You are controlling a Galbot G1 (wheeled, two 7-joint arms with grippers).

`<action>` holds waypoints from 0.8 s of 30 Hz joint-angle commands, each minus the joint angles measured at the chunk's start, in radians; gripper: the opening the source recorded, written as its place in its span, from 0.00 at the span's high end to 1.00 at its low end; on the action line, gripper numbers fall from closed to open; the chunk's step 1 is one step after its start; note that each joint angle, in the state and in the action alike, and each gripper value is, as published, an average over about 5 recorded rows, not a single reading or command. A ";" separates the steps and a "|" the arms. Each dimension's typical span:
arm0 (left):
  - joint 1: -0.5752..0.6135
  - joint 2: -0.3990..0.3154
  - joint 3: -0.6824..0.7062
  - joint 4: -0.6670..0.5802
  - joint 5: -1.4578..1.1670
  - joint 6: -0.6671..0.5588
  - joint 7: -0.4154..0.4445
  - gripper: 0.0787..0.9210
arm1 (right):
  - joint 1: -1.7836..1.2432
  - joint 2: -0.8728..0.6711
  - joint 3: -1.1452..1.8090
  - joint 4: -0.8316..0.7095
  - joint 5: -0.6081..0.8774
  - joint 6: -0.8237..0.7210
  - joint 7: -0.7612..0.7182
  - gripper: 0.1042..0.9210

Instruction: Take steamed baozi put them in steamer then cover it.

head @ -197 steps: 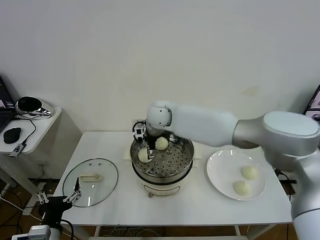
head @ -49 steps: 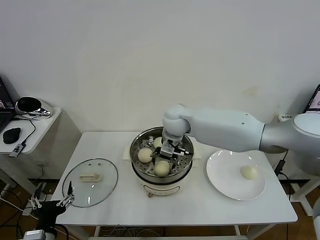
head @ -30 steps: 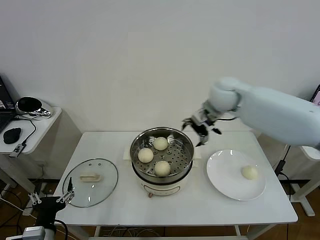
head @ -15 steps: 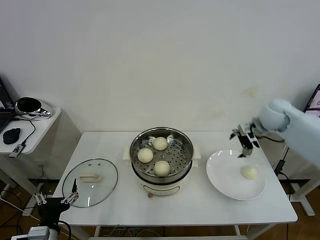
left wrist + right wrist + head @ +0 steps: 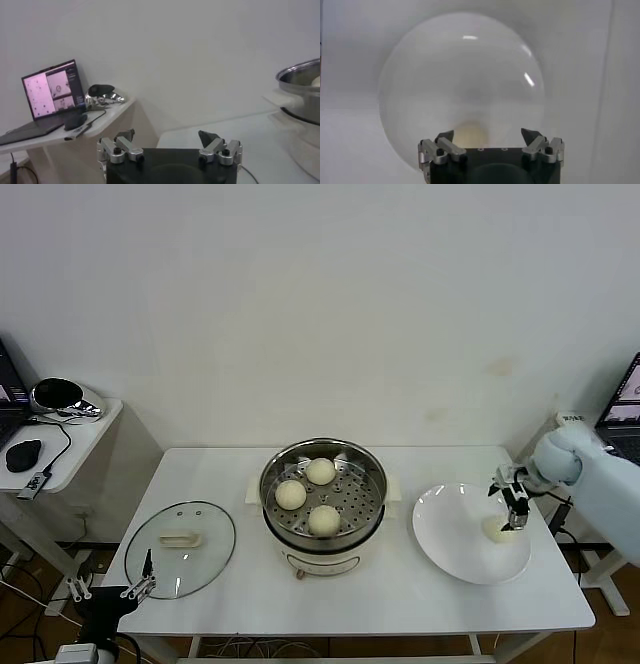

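The steel steamer (image 5: 324, 536) stands at the table's middle with three baozi on its perforated tray: one at the back (image 5: 321, 471), one at the left (image 5: 291, 494), one at the front (image 5: 323, 520). The fourth baozi (image 5: 496, 530) lies on the white plate (image 5: 455, 539) at the right. My right gripper (image 5: 513, 506) is open and hangs just above that baozi; in the right wrist view the bun (image 5: 471, 134) sits between the spread fingers (image 5: 489, 135). The glass cover (image 5: 181, 549) lies flat on the table's left. My left gripper (image 5: 138, 580) is open, parked by the cover's front edge; it also shows in the left wrist view (image 5: 165, 136).
A side table (image 5: 60, 446) at the far left holds a mouse, cables and a shiny helmet-like object. A laptop (image 5: 625, 396) shows at the right edge. The steamer's rim (image 5: 300, 75) shows in the left wrist view.
My right gripper left the third baozi in the steamer, swung right across the table and came down over the last baozi on the plate. The left arm stayed parked.
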 commanded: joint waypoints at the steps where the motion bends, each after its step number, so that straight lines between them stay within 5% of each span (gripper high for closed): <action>1: 0.007 0.002 -0.011 -0.007 -0.003 0.000 0.001 0.12 | -0.129 0.083 0.136 -0.164 -0.099 0.033 0.000 0.12; 24: 0.007 -0.014 -0.002 -0.017 0.000 -0.003 -0.001 0.12 | -0.121 0.146 0.194 -0.265 -0.188 0.029 0.026 0.16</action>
